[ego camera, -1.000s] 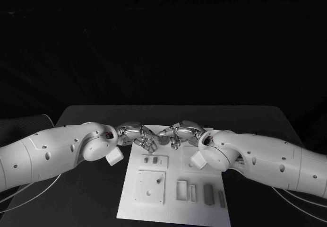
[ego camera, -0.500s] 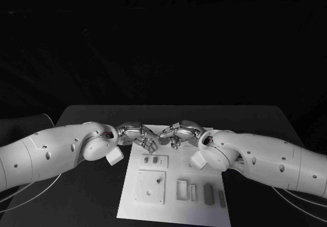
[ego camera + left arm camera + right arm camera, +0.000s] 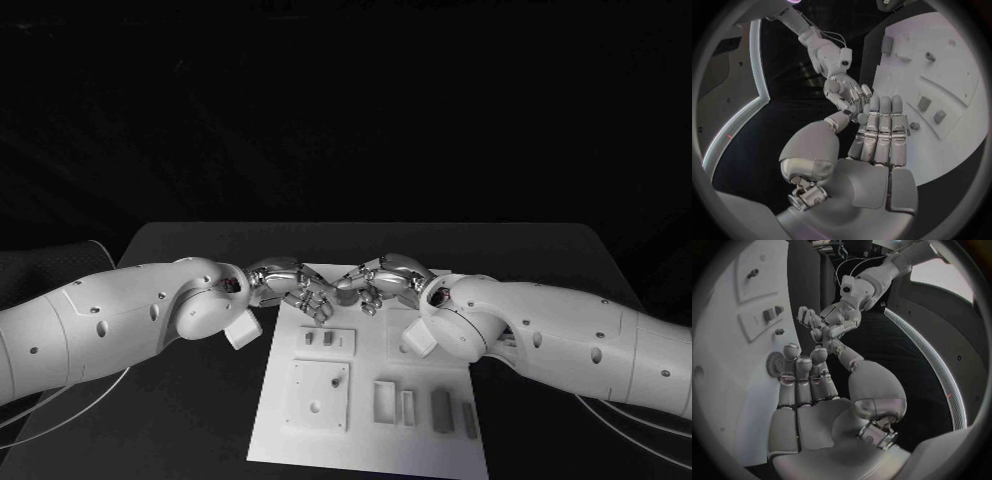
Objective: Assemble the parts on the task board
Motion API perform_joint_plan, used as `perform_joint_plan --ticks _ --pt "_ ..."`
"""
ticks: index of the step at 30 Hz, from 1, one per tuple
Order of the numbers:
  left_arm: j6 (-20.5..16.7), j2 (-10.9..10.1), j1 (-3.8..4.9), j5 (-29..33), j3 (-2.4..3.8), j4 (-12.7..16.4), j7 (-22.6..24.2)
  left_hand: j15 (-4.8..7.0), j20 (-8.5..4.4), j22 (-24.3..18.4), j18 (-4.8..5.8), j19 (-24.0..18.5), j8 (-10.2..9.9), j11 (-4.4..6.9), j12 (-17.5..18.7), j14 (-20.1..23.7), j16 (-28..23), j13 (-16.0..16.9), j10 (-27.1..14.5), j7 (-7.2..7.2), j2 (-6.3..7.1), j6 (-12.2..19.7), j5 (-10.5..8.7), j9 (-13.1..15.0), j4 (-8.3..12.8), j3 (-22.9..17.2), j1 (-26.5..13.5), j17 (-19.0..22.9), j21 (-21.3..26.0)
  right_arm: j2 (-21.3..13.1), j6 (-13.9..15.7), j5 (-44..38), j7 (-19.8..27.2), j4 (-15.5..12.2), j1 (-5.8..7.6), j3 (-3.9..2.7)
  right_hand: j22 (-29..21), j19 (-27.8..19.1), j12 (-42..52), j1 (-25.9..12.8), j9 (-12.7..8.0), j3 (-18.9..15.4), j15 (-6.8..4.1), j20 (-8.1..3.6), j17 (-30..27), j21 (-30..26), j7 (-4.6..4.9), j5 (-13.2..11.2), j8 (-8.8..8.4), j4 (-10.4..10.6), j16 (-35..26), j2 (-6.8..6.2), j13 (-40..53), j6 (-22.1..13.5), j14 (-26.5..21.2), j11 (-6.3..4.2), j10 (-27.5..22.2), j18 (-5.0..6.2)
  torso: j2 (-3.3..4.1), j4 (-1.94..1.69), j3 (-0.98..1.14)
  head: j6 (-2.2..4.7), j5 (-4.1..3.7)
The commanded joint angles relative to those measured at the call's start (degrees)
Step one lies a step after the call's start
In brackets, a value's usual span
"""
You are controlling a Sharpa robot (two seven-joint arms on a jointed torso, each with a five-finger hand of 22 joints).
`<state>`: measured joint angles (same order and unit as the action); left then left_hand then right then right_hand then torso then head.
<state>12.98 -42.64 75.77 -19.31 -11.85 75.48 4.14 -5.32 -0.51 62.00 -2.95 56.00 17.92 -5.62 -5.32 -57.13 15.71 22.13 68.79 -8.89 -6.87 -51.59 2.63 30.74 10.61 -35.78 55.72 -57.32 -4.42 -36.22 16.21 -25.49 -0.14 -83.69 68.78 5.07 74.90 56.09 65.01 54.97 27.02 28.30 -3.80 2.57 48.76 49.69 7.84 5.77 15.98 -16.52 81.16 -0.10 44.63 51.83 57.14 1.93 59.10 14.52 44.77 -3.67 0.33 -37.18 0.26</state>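
Head view: black table (image 3: 188, 400) under a dark room. White board (image 3: 433, 345) lying lengthwise, running from the near table edge out to the hands. Left hand (image 3: 289, 288) and right hand (image 3: 379, 283) meeting fingertip to fingertip over the board's far end, fingers curled inward; a small grey part shows between them. Grey parts (image 3: 440, 410) lying flat on the board nearer than the right hand, long sides running along the board's length.

Left wrist view: left hand (image 3: 876, 145) with fingers straight and close together, thumb bent across toward them, nothing plainly seen in its hold. Right hand (image 3: 845, 92) just beyond its fingertips. Board (image 3: 954, 75) beside and under the fingers, small upright parts (image 3: 924, 103) near them.

Right wrist view: right hand (image 3: 807, 390) with fingers extended, fingertips close to a round toothed part (image 3: 774, 363) on the board (image 3: 723, 330); contact cannot be told. Left hand (image 3: 826, 322) just past the fingertips, fingers curled.
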Motion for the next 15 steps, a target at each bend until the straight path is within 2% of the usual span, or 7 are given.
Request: perform_joint_plan --ticks 1,11,15 --pt "0.75 0.14 0.05 0.43 0.05 0.09 0.42 0.04 0.1 0.09 -0.47 0.38 0.16 0.04 0.3 -0.5 -0.39 0.1 0.41 0.03 -0.6 -0.21 0.18 0.09 0.0 -0.29 0.11 -0.07 -0.04 0.1 -0.44 -0.07 1.0 -0.12 -0.01 -0.03 0.88 0.04 0.14 0.04 0.06 -0.38 -0.31 0.24 -0.05 0.26 0.31 -0.42 -0.07 0.02 0.3 -0.58 -0.11 -0.1 -0.06 -0.22 0.15 0.48 0.01 -0.02 -0.01 -0.02 -0.01" --pt "0.8 0.14 0.05 0.43 0.05 0.11 0.4 0.04 0.11 0.13 -0.48 0.37 0.15 0.04 0.3 -0.51 -0.41 0.12 0.41 0.03 -0.61 -0.21 0.18 0.12 0.12 -0.4 0.0 -0.09 -0.04 0.2 -0.54 0.11 1.14 -0.04 -0.01 -0.04 0.82 0.08 0.13 -0.09 0.02 -0.4 -0.25 0.22 -0.09 0.21 0.41 -0.46 -0.27 0.07 0.29 -0.44 -0.16 -0.48 -0.04 -0.13 0.16 0.48 0.0 -0.02 -0.03 -0.01 -0.01" --pt "0.85 0.15 0.05 0.42 0.05 0.11 0.4 0.04 0.11 0.15 -0.48 0.37 0.15 0.04 0.31 -0.51 -0.42 0.12 0.41 0.03 -0.61 -0.21 0.18 0.13 0.16 -0.44 -0.05 -0.1 -0.04 0.27 -0.71 0.11 1.15 -0.04 -0.01 -0.04 0.79 0.11 0.13 -0.02 0.05 -0.22 -0.21 0.19 -0.11 0.17 0.43 -0.33 -0.26 0.08 0.28 0.02 -0.19 -0.46 -0.03 -0.1 0.18 0.48 0.0 -0.02 -0.03 -0.01 -0.03"
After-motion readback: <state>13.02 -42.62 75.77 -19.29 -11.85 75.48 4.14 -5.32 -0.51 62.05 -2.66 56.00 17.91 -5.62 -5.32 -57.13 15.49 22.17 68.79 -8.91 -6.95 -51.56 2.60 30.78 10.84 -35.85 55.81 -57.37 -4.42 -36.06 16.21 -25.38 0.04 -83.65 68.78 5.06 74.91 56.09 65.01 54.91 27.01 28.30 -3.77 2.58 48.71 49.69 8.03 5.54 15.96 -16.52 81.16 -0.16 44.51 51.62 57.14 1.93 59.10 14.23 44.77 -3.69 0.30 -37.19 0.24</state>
